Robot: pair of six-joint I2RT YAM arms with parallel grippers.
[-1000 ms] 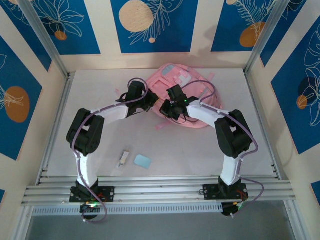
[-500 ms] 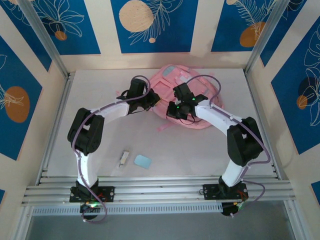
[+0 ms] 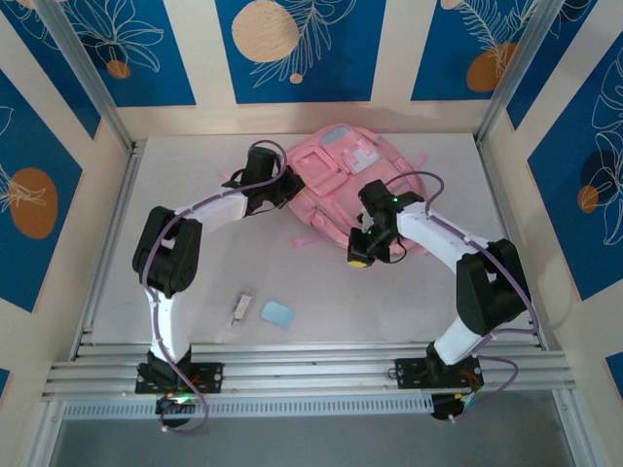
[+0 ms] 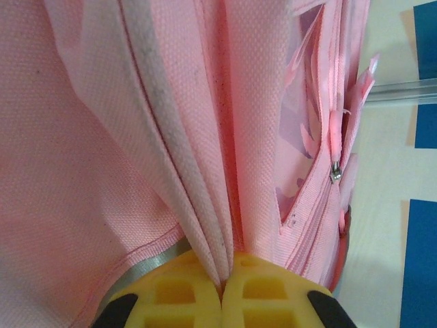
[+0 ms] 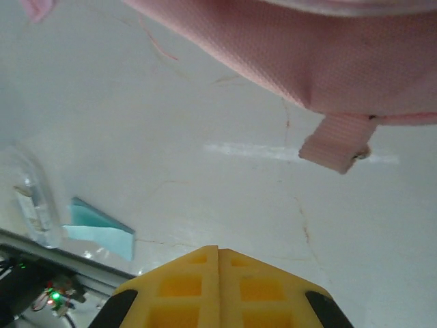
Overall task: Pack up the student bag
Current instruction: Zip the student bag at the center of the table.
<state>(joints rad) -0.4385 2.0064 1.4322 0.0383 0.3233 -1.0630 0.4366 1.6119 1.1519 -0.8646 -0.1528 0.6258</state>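
Observation:
The student bag [image 3: 336, 170], a large pink backpack with front pockets and a pale blue patch, lies at the back middle of the table. My left gripper [image 3: 286, 187] is at its left edge. In the left wrist view its yellow fingers [image 4: 179, 290] are shut on a fold of the bag's pink fabric [image 4: 205, 137], with a zipper pull [image 4: 335, 171] to the right. My right gripper [image 3: 358, 260] hangs just off the bag's near edge. Its jaws [image 5: 218, 251] are shut on nothing above bare table, with the bag [image 5: 328, 61] and a strap end [image 5: 336, 148] beyond them.
A pale blue flat card [image 3: 277, 314] [image 5: 102, 231] and a small clear packet [image 3: 241, 309] [image 5: 31, 198] lie on the near left of the table. Aluminium rails [image 3: 311, 370] run along the front edge, and frame posts and walls close in the sides and back.
My right gripper has left the bag and swung right and toward the near side. The bag has spread flatter. My left gripper has moved slightly back, still holding fabric.

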